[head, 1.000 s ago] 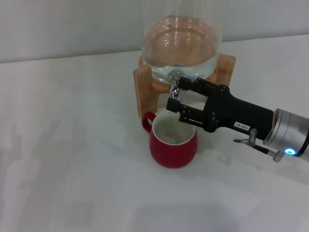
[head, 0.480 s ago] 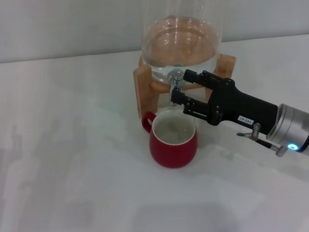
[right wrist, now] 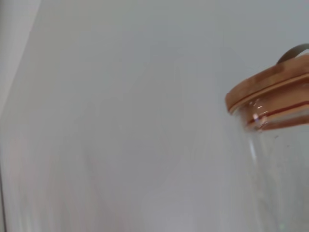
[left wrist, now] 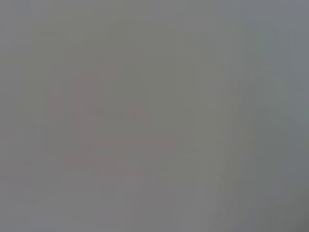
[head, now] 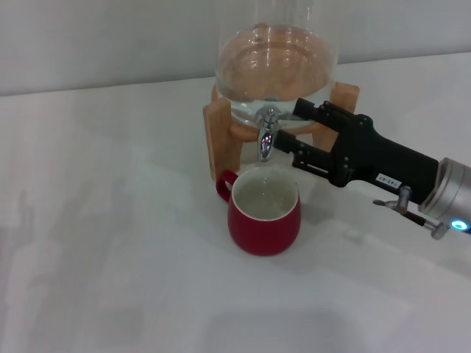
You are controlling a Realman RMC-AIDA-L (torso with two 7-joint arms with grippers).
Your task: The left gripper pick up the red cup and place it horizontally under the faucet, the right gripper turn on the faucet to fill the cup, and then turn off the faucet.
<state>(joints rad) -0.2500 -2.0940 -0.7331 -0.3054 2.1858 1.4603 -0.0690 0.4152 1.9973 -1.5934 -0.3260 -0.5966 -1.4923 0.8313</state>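
The red cup (head: pixel 263 218) stands upright on the white table, its handle toward the left, directly below the faucet (head: pixel 266 137). The chrome faucet juts from the clear glass dispenser (head: pixel 277 70) on its wooden stand (head: pixel 219 140). My right gripper (head: pixel 296 131) reaches in from the right and is open, its two black fingers apart, with the tips just right of the faucet and nothing between them. Neither the head view nor the blank grey left wrist view shows the left gripper.
The white table (head: pixel 110 220) spreads to the left and front of the cup. A pale wall rises behind the dispenser. The right wrist view shows only the dispenser's wooden lid (right wrist: pixel 270 89) and glass wall against that pale wall.
The right gripper has drawn back to the right and slightly upward, from around the faucet to just beside it. The cup has not moved.
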